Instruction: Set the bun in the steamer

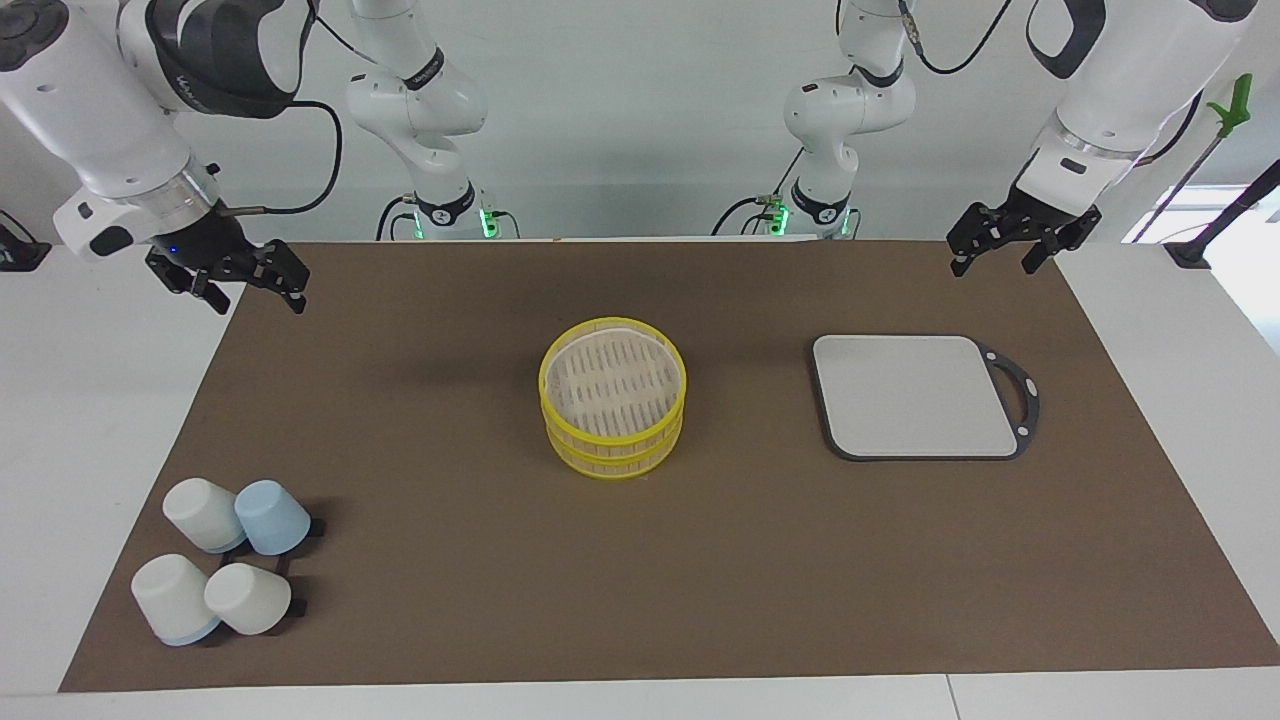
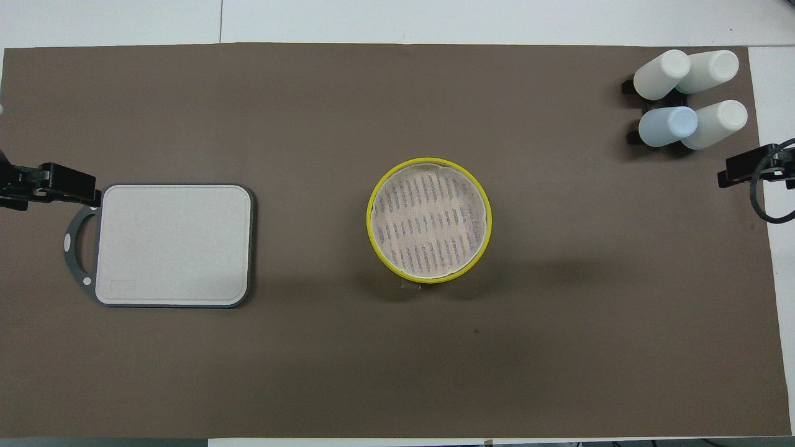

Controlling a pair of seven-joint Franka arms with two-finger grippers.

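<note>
Sitting mid-mat, the steamer [image 1: 613, 395] is showing a bare slatted floor, and no bun is appearing anywhere, so neither arm is getting a heading. Right gripper [image 1: 247, 282] is hanging over the mat's edge, fingers spread, empty; left gripper [image 1: 1003, 248] is waiting over the grey board's [image 1: 915, 395] end, also spread.

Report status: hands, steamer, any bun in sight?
Both hands open, empty: left hand raised near the board, right hand over the mat's edge. Steamer mid-mat, top tier empty. No bun visible.
</note>
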